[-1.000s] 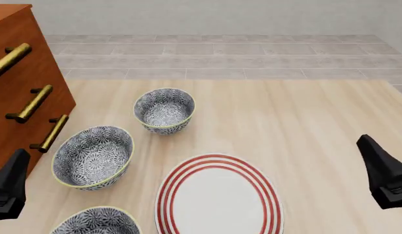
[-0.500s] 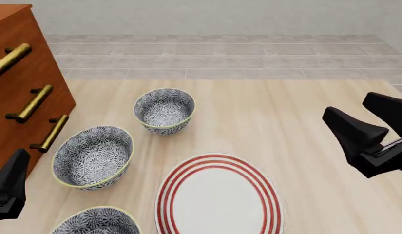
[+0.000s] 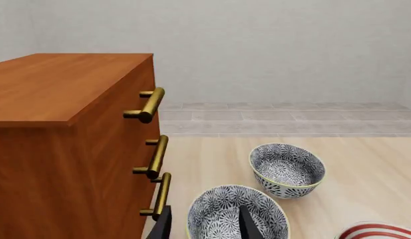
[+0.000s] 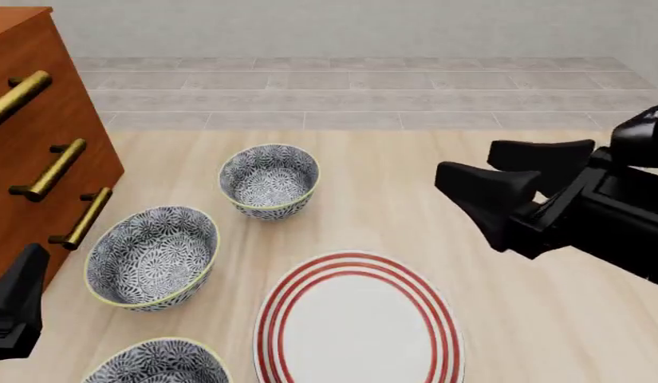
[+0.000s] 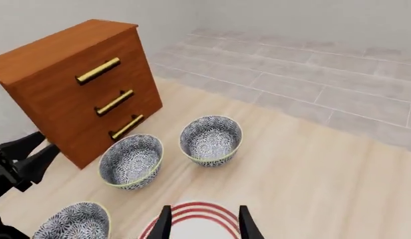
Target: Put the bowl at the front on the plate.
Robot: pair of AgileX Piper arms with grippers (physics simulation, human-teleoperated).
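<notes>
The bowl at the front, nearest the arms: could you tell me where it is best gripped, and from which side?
Probably its thin rim, from above: the bowl sits upright and open, so one finger can go inside and one outside the wall. The open right gripper is the one advancing.

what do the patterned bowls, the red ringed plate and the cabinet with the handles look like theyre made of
The three round black-and-white floral bowls, such as the front one, look like glazed ceramic: printed pattern, thin pale rim. The flat white plate with red rings also looks like smooth glazed ceramic. The orange-brown cabinet shows wood grain, with shiny brass-like bar handles.
</notes>
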